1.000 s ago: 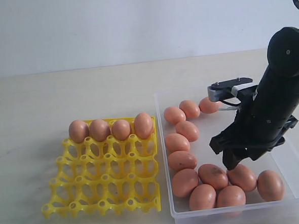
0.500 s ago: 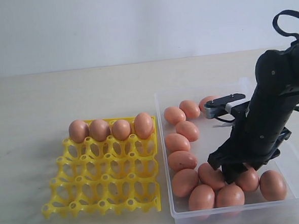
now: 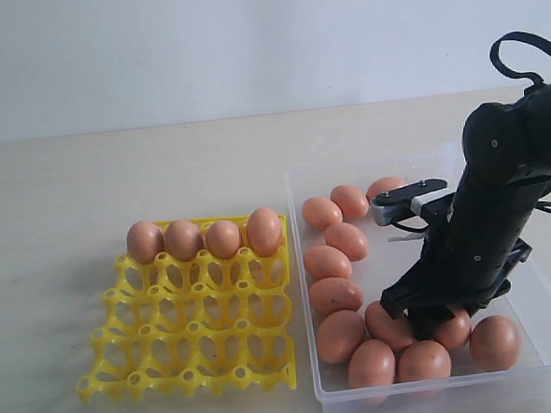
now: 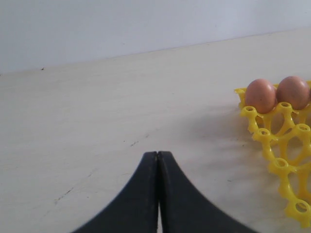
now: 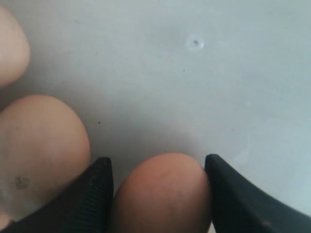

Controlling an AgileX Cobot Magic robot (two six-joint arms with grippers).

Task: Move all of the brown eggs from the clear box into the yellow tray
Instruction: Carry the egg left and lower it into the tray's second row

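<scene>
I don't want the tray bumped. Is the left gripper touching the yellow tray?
Apart. The left wrist view shows a stretch of bare table between the shut left gripper and the yellow tray.

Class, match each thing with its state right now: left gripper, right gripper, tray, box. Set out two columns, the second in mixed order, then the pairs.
1 left gripper
2 right gripper
3 tray
4 box

A loose eggs lie in it
B shut, above the table
C four eggs in one row
D open, astride an egg

Pairs: 1-B; 2-D; 3-C; 4-A
</scene>
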